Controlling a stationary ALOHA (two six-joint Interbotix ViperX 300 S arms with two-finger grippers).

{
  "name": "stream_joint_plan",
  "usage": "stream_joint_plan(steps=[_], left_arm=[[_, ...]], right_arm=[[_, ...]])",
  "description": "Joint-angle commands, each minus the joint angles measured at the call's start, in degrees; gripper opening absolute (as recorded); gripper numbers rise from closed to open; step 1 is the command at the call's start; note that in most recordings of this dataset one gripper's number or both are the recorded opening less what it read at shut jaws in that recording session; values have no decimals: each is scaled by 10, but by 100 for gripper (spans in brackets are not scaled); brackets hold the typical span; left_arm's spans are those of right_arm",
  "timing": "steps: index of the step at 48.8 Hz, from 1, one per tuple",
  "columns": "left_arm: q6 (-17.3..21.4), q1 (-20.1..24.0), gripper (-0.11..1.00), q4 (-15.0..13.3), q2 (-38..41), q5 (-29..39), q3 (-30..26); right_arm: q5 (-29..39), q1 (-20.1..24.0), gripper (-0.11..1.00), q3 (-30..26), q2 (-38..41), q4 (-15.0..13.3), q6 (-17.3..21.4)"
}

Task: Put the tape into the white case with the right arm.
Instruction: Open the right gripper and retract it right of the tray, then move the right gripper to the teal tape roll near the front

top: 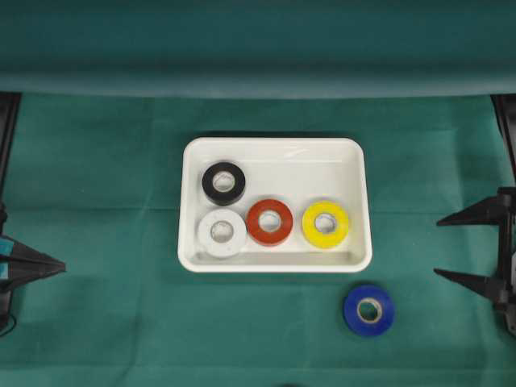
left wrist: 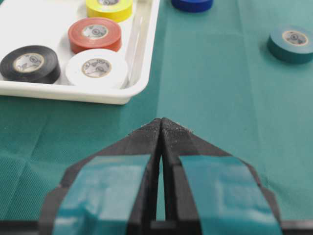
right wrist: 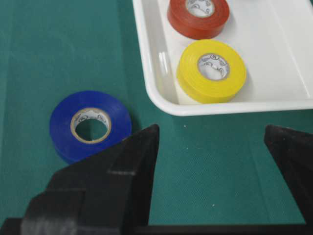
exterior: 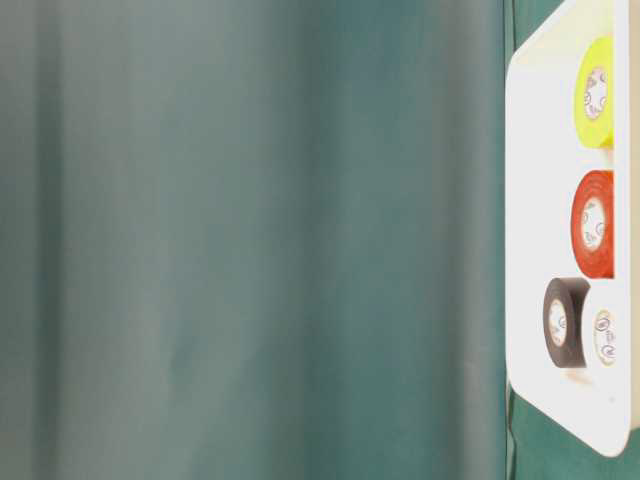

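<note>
White case (top: 275,156) at frame centre holds black, white, red, yellow rolls | blue tape (top: 368,310) on green cloth at lower right, outside case | right gripper (top: 463,246) spread wide, empty, at right edge | left gripper (left wrist: 161,126) pinched closed | judged: blue roll left to place

The right gripper (top: 472,246) sits at three o'clock in the overhead view, its two pointed black fingers (right wrist: 132,161) spread wide apart with nothing between them. The left gripper (top: 48,264), at nine o'clock, has its blue-patched fingers (left wrist: 146,134) pressed together at the tips.
</note>
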Motion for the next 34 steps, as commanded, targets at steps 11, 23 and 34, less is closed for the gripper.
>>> stream_joint_plan(steps=[11, 23, 34], left_arm=[[0, 1, 0, 0, 5, -7, -6], [0, 2, 0, 0, 5, -7, -5], [0, 2, 0, 0, 5, -7, -5]], right_arm=[[-3, 32, 67, -18, 54, -1, -4], [-3, 117, 67, -18, 53, -1, -2], [-1, 169, 67, -20, 66, -2, -1]])
